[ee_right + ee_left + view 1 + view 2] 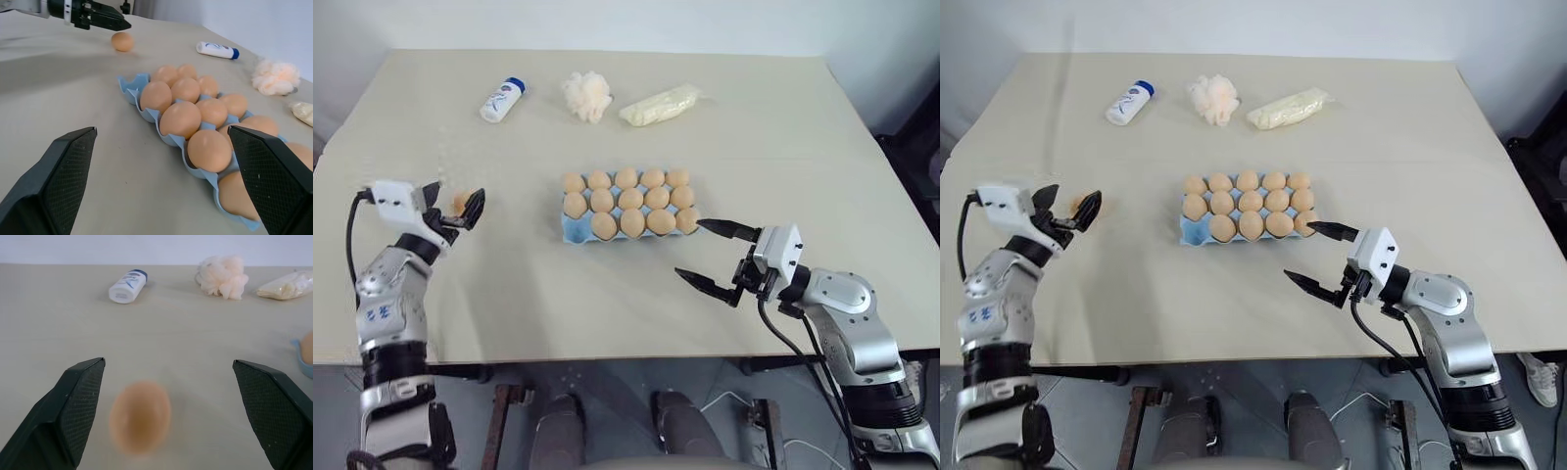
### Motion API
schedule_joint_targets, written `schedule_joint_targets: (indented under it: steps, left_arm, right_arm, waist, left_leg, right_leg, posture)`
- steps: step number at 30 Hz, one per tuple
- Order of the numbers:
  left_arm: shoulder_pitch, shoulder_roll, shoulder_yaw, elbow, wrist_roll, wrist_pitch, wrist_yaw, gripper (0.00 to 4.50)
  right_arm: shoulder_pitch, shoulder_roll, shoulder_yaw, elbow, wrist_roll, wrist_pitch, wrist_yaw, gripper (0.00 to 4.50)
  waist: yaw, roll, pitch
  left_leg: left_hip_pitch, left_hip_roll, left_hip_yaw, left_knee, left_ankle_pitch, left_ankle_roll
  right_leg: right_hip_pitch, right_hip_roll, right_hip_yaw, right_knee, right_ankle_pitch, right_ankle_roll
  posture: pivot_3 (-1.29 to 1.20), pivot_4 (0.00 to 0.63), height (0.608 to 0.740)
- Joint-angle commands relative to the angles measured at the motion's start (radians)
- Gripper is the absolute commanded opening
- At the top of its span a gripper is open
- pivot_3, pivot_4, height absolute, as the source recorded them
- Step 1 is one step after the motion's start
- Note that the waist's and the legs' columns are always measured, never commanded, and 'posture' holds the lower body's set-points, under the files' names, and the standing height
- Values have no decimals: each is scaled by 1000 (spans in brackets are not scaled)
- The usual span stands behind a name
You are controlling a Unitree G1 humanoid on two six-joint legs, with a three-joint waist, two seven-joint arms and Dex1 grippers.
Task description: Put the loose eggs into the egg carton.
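A light blue egg carton [576, 228] is sitting near the middle of a beige table [783, 147], and fourteen tan eggs are filling its cups; one corner cup, nearest the robot on its left, is standing empty. One loose egg [122, 41] is lying on the table well to the left of the carton. In the head views it is partly hidden behind the left gripper [453, 207], whose fingers are spread wide around it, gripping nothing. In the left wrist view this egg is looking blurred between the two fingers, and whether either is touching it is hard to tell. The right gripper [713, 255] is hanging just beside the carton's near right corner, fingers wide apart and empty. Beyond the carton, a white bottle [502, 100], a fluffy puff [586, 95] and a pale yellow packet [660, 105] are lying in a row.
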Motion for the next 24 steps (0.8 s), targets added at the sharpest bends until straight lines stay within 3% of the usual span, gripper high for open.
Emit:
schedule_joint_targets:
  steps: [1, 5, 6, 15, 24]
  left_arm:
    - [-53, 8, -25, 95, 41, -52, 4, 4460]
    - [-116, 4, -51, 215, 62, -51, 5, 4460]
    - [-121, 4, -54, 229, 67, -62, 3, 4276]
    - [-97, -14, -64, 161, 20, -94, -108, 1738]
    - [-36, -74, -245, -168, -37, -81, -403, 1738]
  right_arm:
    - [9, -2, -14, -52, 6, 4, -16, 4500]
    - [17, 2, -21, -65, 2, 9, -40, 4500]
    - [19, 3, -19, -68, 1, 10, -44, 4500]
    - [25, 0, -19, -74, 1, 9, -63, 4500]
    - [21, -1, -16, -69, -3, 8, -69, 4500]
  waist:
    - [-1, 0, 0]
    - [3, 0, 0]
    - [2, 0, 0]
    - [3, 0, 0]
    - [7, 0, 0]
  left_leg:
    - [0, 0, 1, 0, 0, -1]
    - [-3, 1, 5, 0, 1, -2]
    - [-3, 2, 6, 0, 1, -2]
    - [-2, 2, 11, 2, 2, -2]
    - [-3, 2, 11, 2, 2, -2]
  right_leg:
    - [-1, 0, 0, 0, 0, 0]
    - [-8, 0, 0, 4, 0, 0]
    - [-9, 0, 0, 4, 0, 0]
    - [-12, -1, 1, 9, 0, 0]
    - [-12, -1, 1, 9, 0, 0]
  posture:
    - [0, 150, 740]
    - [0, 150, 740]
    - [0, 150, 740]
    - [0, 150, 740]
    - [0, 150, 740]
